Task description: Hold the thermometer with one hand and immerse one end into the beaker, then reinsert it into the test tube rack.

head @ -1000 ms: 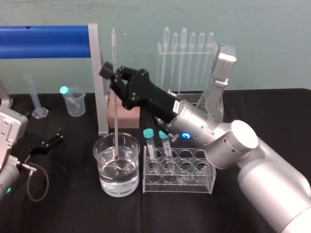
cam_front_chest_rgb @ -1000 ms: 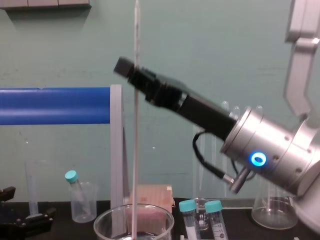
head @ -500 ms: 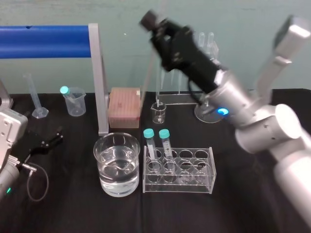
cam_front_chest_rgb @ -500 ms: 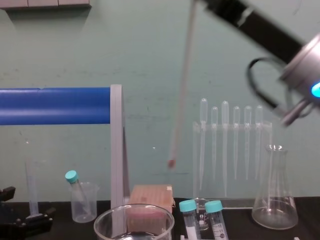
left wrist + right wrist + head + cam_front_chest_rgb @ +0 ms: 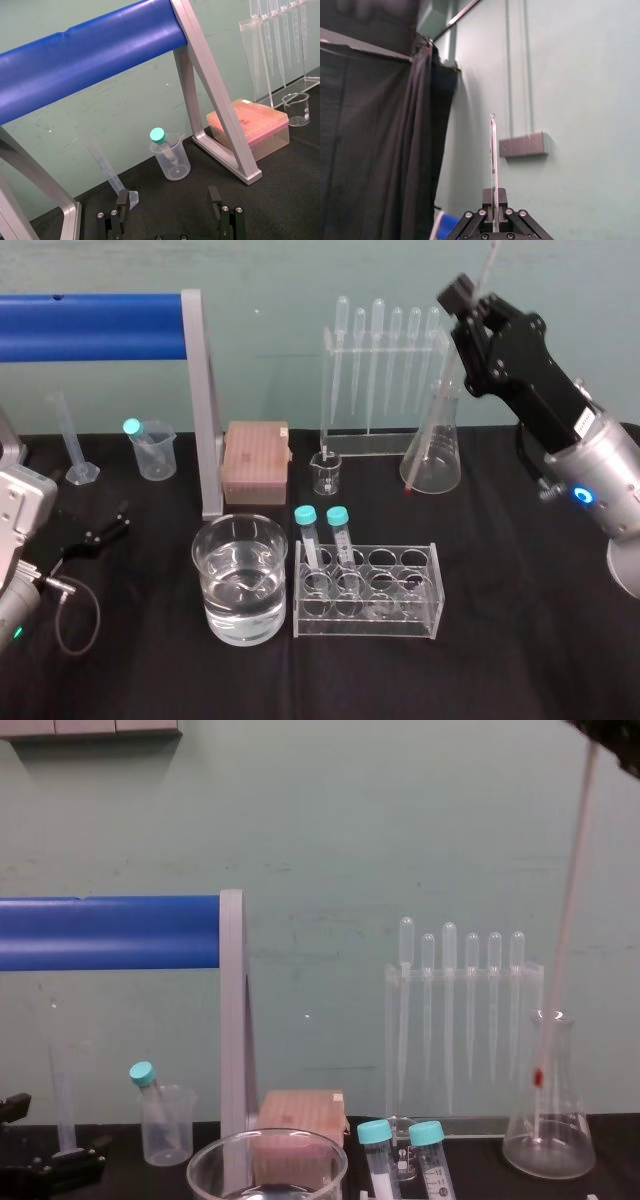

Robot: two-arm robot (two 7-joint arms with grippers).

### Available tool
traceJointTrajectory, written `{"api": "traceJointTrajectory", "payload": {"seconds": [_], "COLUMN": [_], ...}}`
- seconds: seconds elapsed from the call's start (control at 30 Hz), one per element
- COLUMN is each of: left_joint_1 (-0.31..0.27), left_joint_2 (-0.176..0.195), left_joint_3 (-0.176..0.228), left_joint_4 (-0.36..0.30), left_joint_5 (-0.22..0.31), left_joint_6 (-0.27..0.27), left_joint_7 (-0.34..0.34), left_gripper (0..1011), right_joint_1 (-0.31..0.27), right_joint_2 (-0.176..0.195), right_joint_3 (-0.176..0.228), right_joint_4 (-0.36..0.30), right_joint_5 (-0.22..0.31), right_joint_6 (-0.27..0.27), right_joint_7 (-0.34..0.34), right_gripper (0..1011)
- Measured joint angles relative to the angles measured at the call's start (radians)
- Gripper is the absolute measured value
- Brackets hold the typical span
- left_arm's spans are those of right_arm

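- The right gripper [image 5: 476, 308] is high at the right rear of the table, with its jaws clenched on the thermometer [image 5: 563, 930].
- I see the thermometer tilted in the air, red tip lowest, against the conical flask [image 5: 445, 470].
- It is well apart from the beaker [image 5: 210, 580] of water and behind the test tube rack [image 5: 420, 615].
- The left gripper [image 5: 167, 212] sits low at the left, with its jaws released and nothing between them.

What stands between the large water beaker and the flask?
Head view: two teal-capped tubes at the rack's left end. The right gripper holds the thermometer by the flask; the left gripper lies open at far left.
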Motion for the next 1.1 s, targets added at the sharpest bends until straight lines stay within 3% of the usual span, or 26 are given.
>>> {"api": "traceJointTrajectory", "payload": {"seconds": [0.2,0.4,0.73,1.1], "left_joint_1": [0.0,0.0,0.0,0.0], "left_joint_2": [0.0,0.0,0.0,0.0], "left_joint_3": [0.0,0.0,0.0,0.0], "left_joint_4": [0.0,0.0,0.0,0.0], "left_joint_5": [0.0,0.0,0.0,0.0], "left_joint_6": [0.0,0.0,0.0,0.0], "left_joint_7": [0.0,0.0,0.0,0.0], "left_gripper": [1008,1008,1008,1008], "right_joint_1": [-0.05,-0.059,-0.031,0.008], "right_joint_2": [0.017,0.013,0.007,-0.022], "right_joint_3": [0.022,0.02,-0.001,-0.034], "right_joint_4": [0.009,0.051,0.135,0.234], "right_joint_5": [0.01,0.014,-0.003,0.018], "right_joint_6": [0.018,0.03,0.032,0.028], "right_joint_7": [-0.002,0.008,0.051,0.123], "right_gripper": [52,51,52,52]}}
